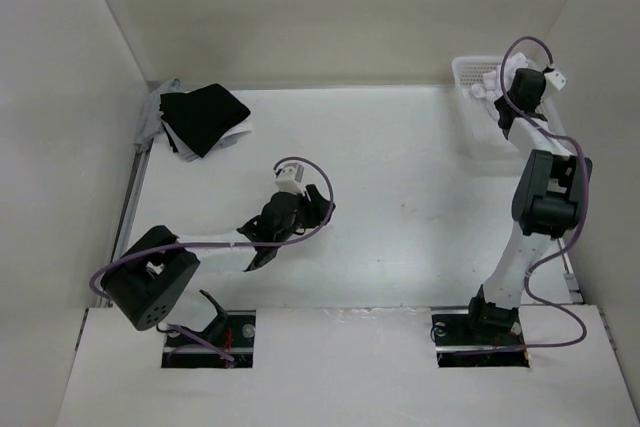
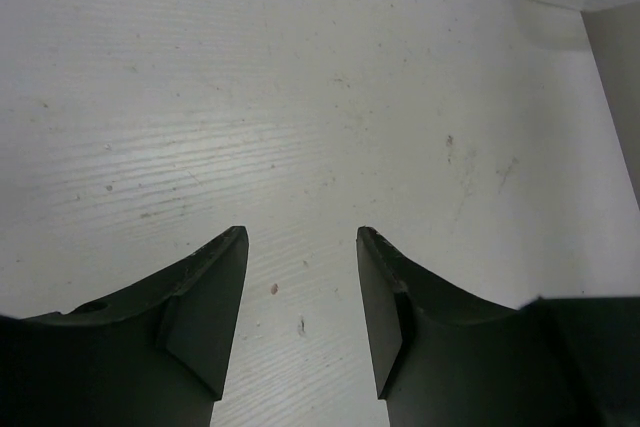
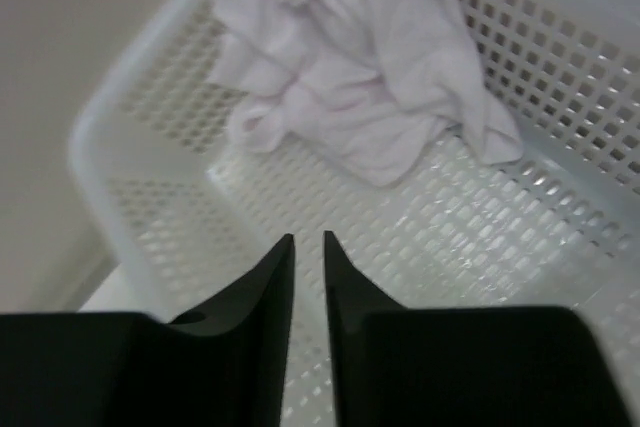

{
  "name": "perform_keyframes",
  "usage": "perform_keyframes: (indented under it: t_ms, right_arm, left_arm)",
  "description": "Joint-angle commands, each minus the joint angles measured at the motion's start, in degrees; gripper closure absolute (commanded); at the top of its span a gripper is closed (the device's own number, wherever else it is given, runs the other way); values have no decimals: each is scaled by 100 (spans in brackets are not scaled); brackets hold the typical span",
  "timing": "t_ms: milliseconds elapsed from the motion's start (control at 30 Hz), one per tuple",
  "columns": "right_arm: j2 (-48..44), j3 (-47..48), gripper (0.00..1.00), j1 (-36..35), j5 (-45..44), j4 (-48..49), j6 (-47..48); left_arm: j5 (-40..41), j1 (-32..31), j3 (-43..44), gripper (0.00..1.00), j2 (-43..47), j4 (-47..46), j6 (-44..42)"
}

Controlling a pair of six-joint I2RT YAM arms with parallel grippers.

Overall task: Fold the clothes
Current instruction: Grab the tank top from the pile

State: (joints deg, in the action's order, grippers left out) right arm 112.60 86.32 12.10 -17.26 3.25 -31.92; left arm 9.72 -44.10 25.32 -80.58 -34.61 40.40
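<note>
Left tool (image 1: 252, 247), on the top camera, hung over the middle-left of the surface (image 1: 410, 237), while the right tool (image 1: 497, 89) reached over the white basket (image 1: 478, 147) at the far right and a black garment (image 1: 203, 115) lay far left. On the left wrist camera I saw its jaws partly open, only surface between them. On the right wrist camera the right tool (image 3: 308, 239) was narrowly parted, grasping nothing, with the clothes (image 3: 350, 77) heaped inside the basket against its far wall, apart from the fingertips.
</note>
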Motion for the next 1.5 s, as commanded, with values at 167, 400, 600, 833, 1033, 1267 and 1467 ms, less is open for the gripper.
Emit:
perform_keyframes:
  t_ms: [167,400,600,833,1033,1267,1467]
  right_arm:
    - [1974,2474,51,420,-15,-948,582]
    - [2995,3881,45,517,73,-1475,388]
    - [3664,5113,49,509,196,-2460,547]
    - [3647,5114,49,403,354,-2565,635]
    - [3778,5455,49,368,530,-3083,635]
    - [4121,6028,70,351,671,-3480,617]
    - [4104,5984,98,342,715,-3445,582]
  left_arm:
    - [-400,406,-203,53,25,-713,99]
    - [-681,714,-229,53,-134,-933,266]
    - [-875,951,-317,53,-160,-1109,486]
    - [-998,1101,-396,53,-178,-1215,600]
    - [-1024,1259,-519,53,-90,-1320,688]
    - [-1068,1417,-607,53,-46,-1399,732]
    - [-1112,1575,-642,53,-37,-1399,750]
